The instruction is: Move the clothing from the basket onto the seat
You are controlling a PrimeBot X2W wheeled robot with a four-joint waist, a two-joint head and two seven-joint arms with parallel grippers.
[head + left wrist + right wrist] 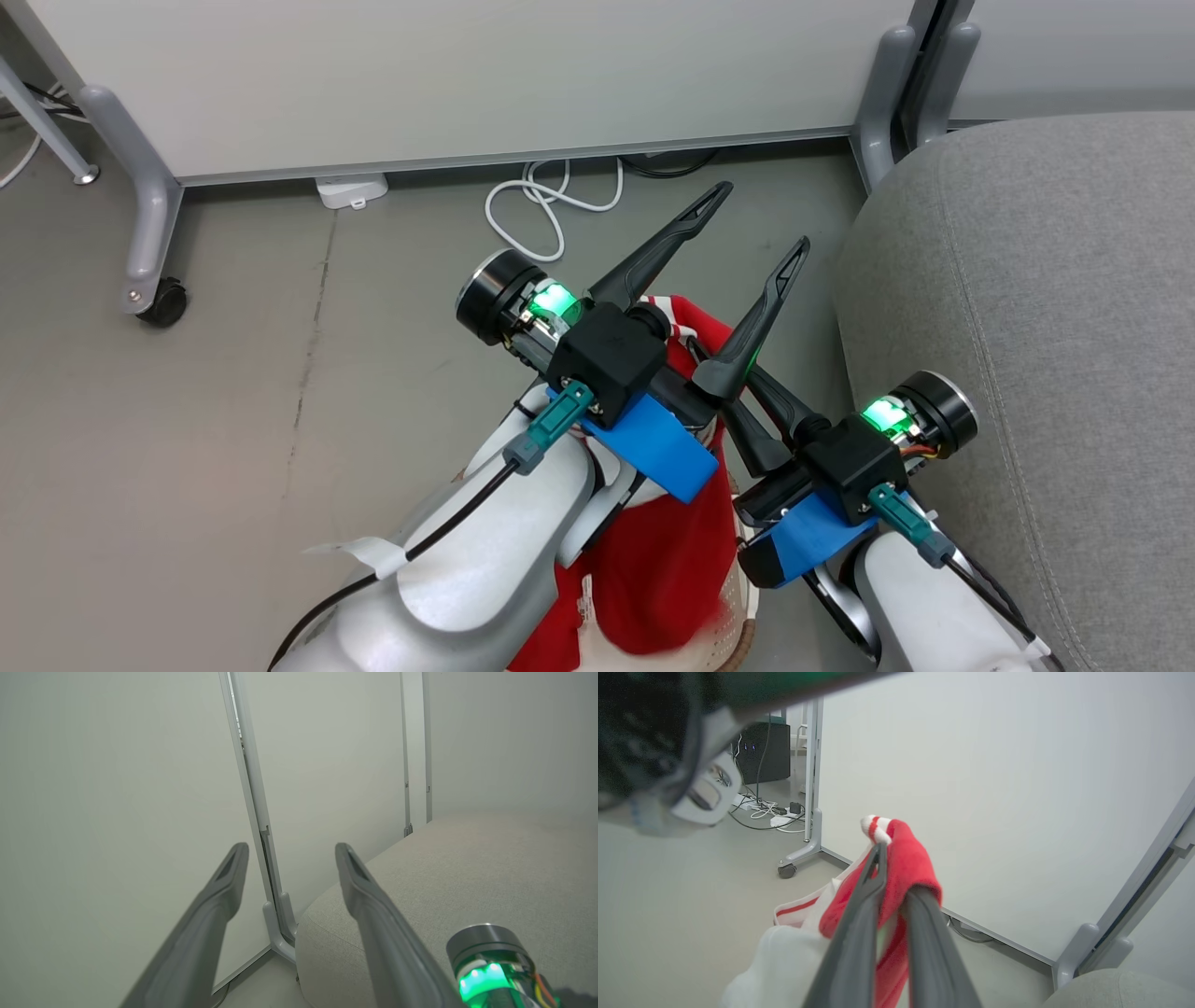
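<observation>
- Left gripper (752, 229) gapes open, empty, above the clothing (667, 560)
- Red clothing hangs over the basket (744, 635) on the floor (280, 373)
- Right gripper (896, 872) pinches the clothing's top fold
- Grey seat (1027, 308) stands just right of the basket

Floor: pale grey floor (233, 420), smooth, with a thin crack running away from the wall side.
Partition: white partition panel (467, 75) across the back, its lower edge just clear of the floor.
Left support: curved grey leg (140, 215) ending in a black castor (163, 303).
Right support: paired grey legs (882, 103) where two panels meet.
Cable: white cable (546, 205) in loose loops on the floor before the panel.
Adapter: small white box (352, 189) tucked under the panel's edge.
Background, right wrist view: black cabinet (766, 751) with small blue lights, tangled cables (761, 809) on the floor before it.
</observation>
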